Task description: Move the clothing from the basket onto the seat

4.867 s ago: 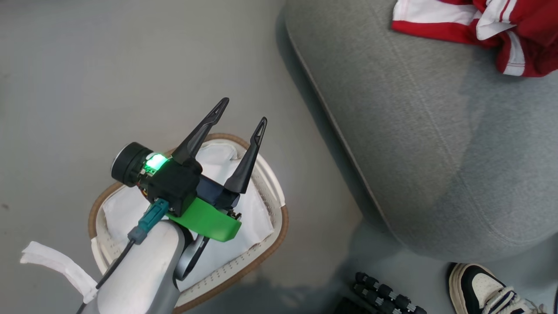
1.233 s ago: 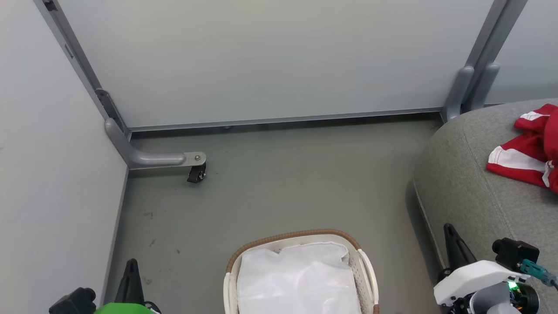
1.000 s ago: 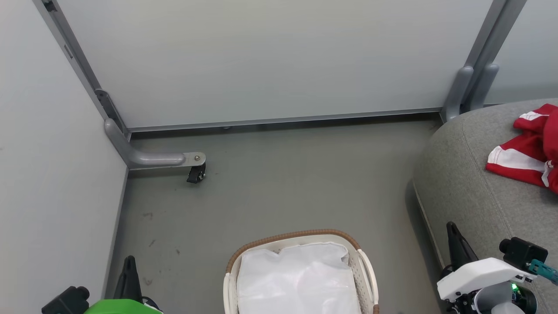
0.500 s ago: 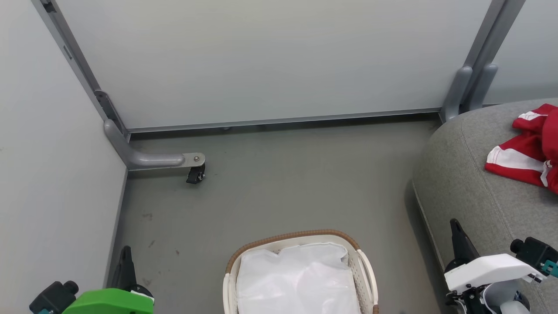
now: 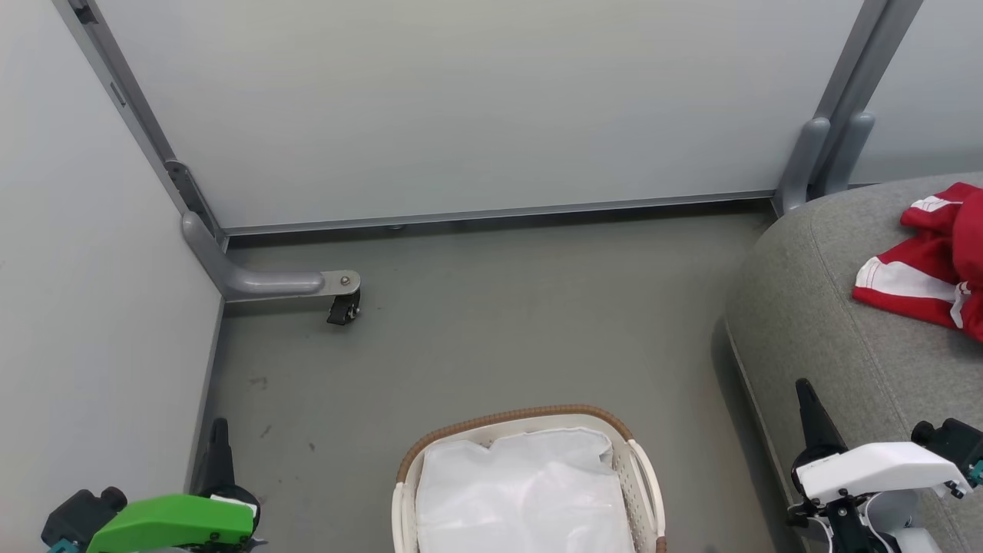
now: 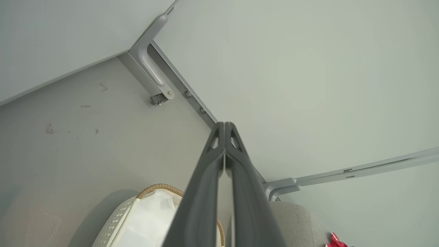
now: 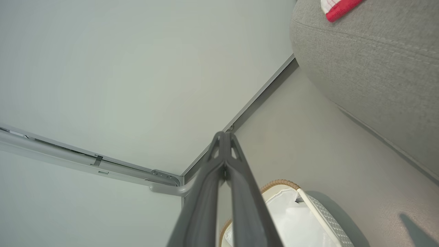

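A: Quick pass. Materials + shapes?
B: OK. The basket (image 5: 507, 415) is oval white perforated plastic w/ a brown woven rim. A crumpled white liner (image 5: 530, 491) covers the inside. It stands on the smooth grey floor (image 5: 491, 330) near the seat (image 5: 822, 322), w/ a strip of floor between.
A: Seat?
B: Big, grey woven upholstery, rounded edge, seam line along it. The clothing (image 5: 918, 280) lies on its top, back from that edge. It's soft red fabric w/ a broad white band + white trim, bunched up. Part of it is cut off by the frame.
A: Anything else?
B: A pale flat wall panel (image 5: 461, 107) in a grey metal frame, and a small black caster (image 5: 343, 309) at the floor's far-left corner.
A: End effectors?
B: Both clenched. On my left gripper (image 6: 224, 124) the long dark fingers are pressed flat together, no gap. It has a green mount and hangs by the floor's left edge. My right gripper (image 7: 224, 134) is the same, tips meeting, w/ a white mount, by the seat's rounded edge.
A: Vs earlier?
B: A few s back the head cam looked straight down and the left fingers were spread over the liner. Now the cam faces the panel and they're shut. In the last half sec both grippers slid higher + outward in head view. Basket and clothing are in the same spots.
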